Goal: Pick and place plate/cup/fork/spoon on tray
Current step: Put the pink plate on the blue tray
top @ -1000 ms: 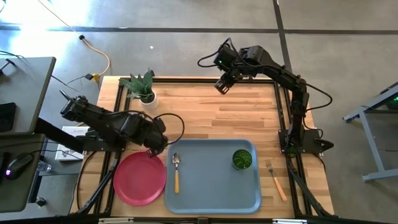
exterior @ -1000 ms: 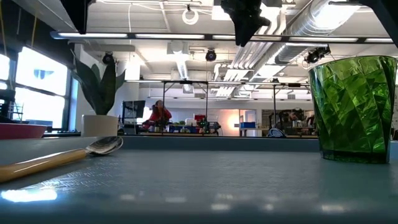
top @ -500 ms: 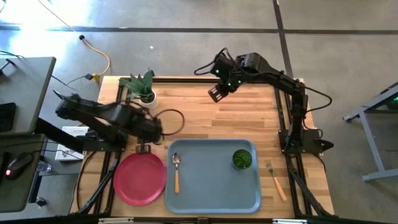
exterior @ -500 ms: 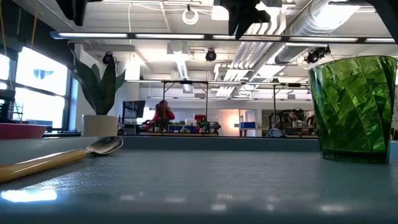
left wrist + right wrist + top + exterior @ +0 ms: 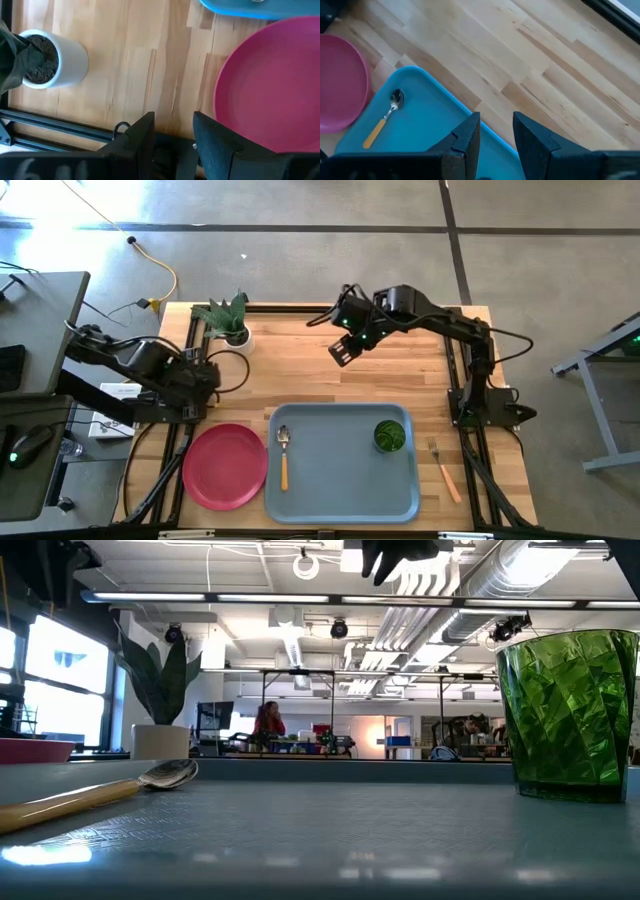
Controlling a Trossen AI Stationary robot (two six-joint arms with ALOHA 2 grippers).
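Note:
The blue-grey tray [image 5: 340,490] lies at the table's near middle. The spoon [image 5: 283,455] lies on its left part, and the green cup [image 5: 390,436] stands upright at its right. The pinkish-red plate [image 5: 225,466] lies flat on the table left of the tray. The fork [image 5: 443,470] lies on the table right of the tray. My left gripper [image 5: 205,376] is open and empty at the table's left edge, beyond the plate [image 5: 270,90]. My right gripper [image 5: 342,350] is open and empty above the bare wood beyond the tray [image 5: 420,125].
A white pot with a green plant [image 5: 232,328] stands at the far left corner, close to my left arm. Bare wood lies between the tray's far rim and the table's far edge. The low view shows the cup [image 5: 570,715], the spoon [image 5: 100,795] and people far off.
My left gripper has drawn back from above the plate's far edge toward the table's left edge. My right gripper has come from the far edge toward the near edge and a little left, closer to the tray. The plate, spoon, cup and fork have stayed put.

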